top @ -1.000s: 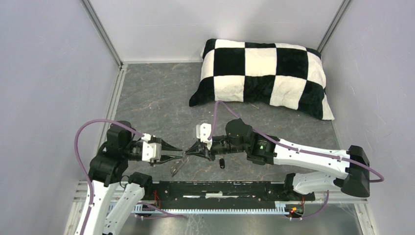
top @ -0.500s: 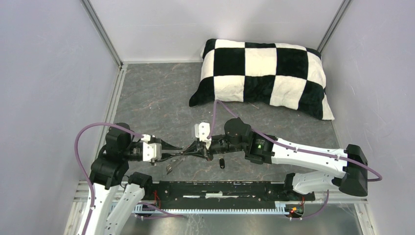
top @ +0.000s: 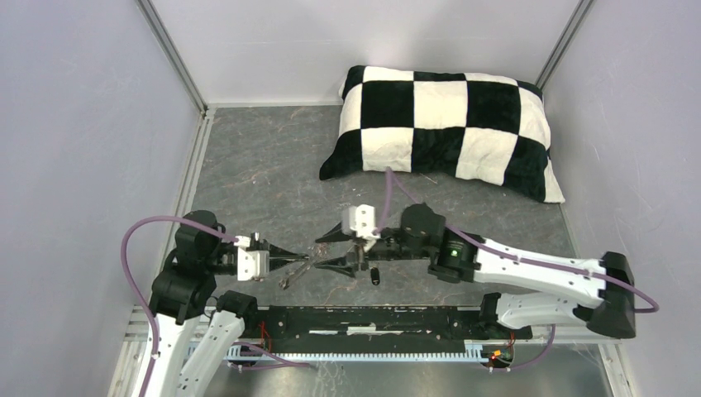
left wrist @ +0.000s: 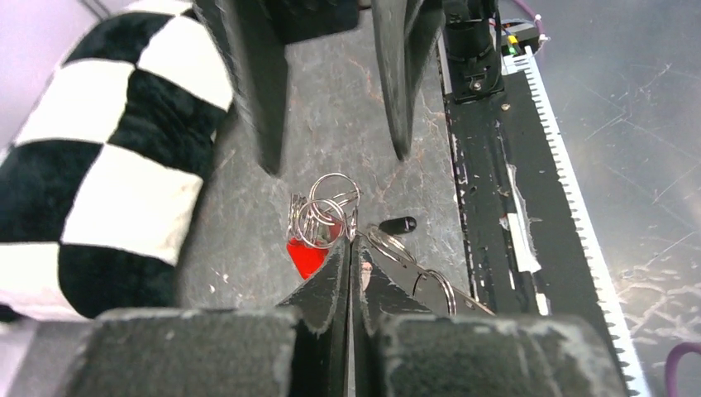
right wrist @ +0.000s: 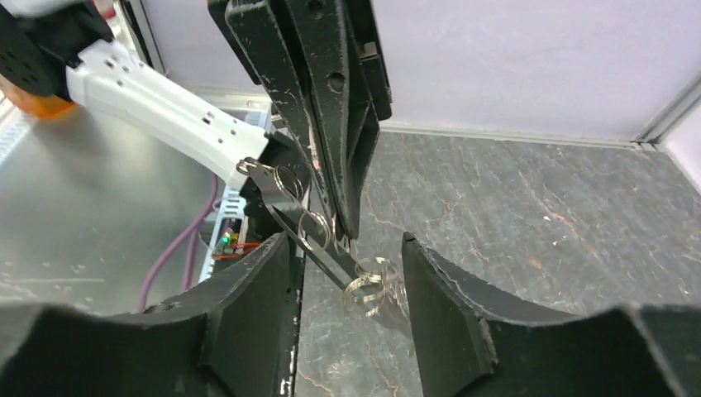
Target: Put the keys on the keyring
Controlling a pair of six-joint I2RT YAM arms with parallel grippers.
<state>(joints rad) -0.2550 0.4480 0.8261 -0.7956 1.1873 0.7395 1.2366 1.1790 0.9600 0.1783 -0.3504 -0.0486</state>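
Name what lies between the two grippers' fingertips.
A bunch of small metal rings with a red tag, pinched by the shut left gripper, just short of the open right gripper. The left wrist view shows it.

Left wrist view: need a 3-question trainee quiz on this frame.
1. True or false: the right hand is shut on the split rings.
2. The plastic tag at the tips of the left hand is: A green, B red, C blue?
3. Where does the black oblong tag lie?
Key: 1 false, it stands open; 2 B; 3 on the table, held by neither hand.
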